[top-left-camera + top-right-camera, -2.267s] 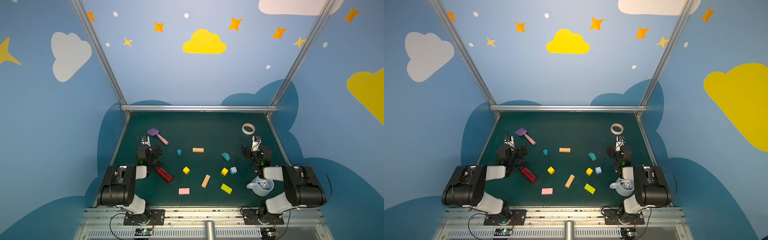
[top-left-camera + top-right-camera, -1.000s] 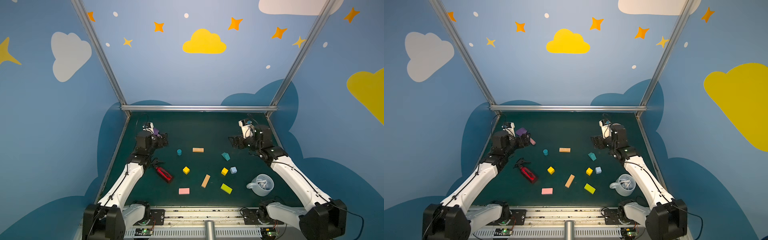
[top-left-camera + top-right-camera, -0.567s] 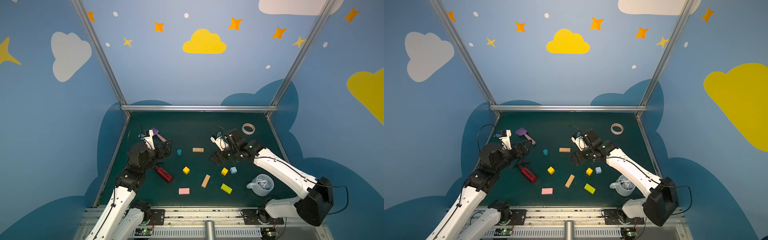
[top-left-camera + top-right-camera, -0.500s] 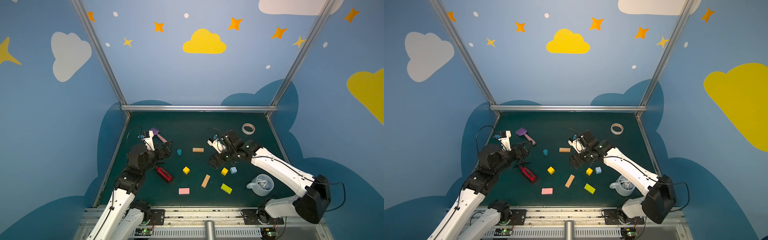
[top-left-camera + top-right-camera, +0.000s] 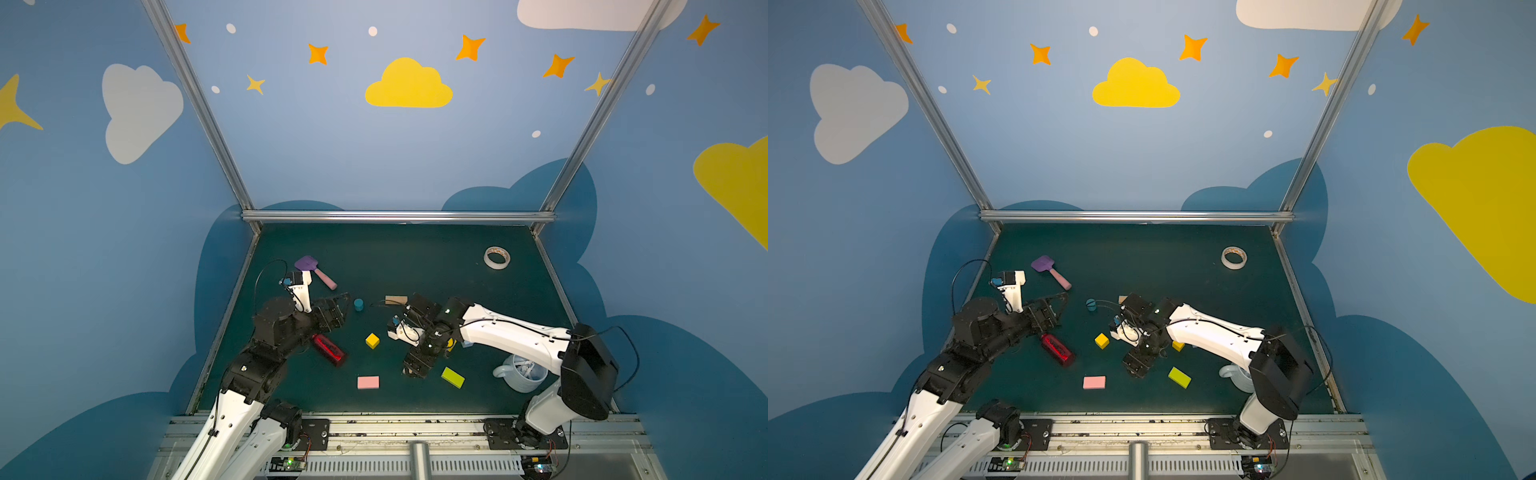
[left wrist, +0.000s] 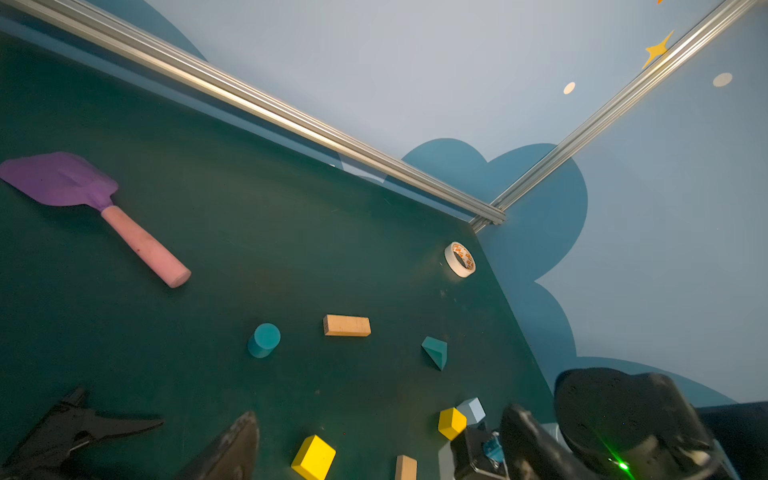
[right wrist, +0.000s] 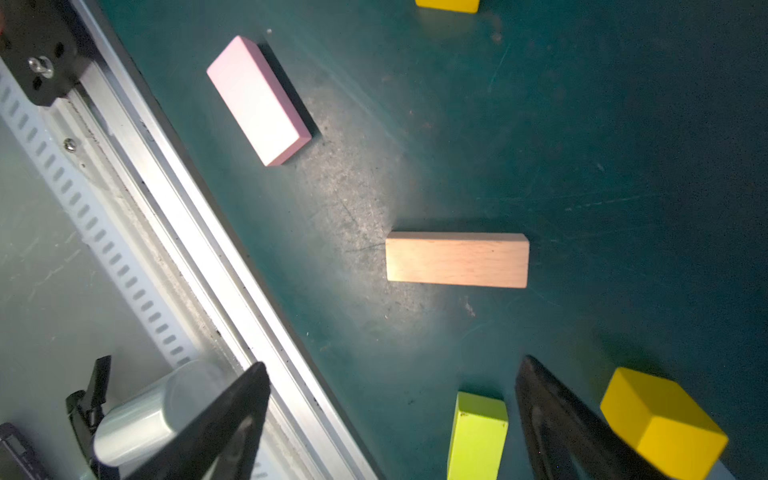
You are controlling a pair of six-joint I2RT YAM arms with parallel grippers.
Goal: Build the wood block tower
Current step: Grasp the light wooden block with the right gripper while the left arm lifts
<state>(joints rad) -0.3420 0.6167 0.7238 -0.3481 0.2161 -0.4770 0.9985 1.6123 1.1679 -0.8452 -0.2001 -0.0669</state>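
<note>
No tower yet: wood blocks (image 5: 372, 340) loose, single, well apart across middle and front of tabletop (image 5: 415, 257), nothing stacked. Right end effector (image 5: 417, 368) spread wide, empty, poised above tan bar (image 7: 457, 259) toward front edge, between pink slab (image 5: 368, 382) and lime slab (image 5: 453, 377); likely lining up on a base piece. Left end effector (image 5: 338, 309) also wide, empty, near left edge, pointed toward teal cylinder (image 5: 358, 304), probably staged for a later pick. Second tan bar (image 5: 395, 299) mid-tabletop.
</note>
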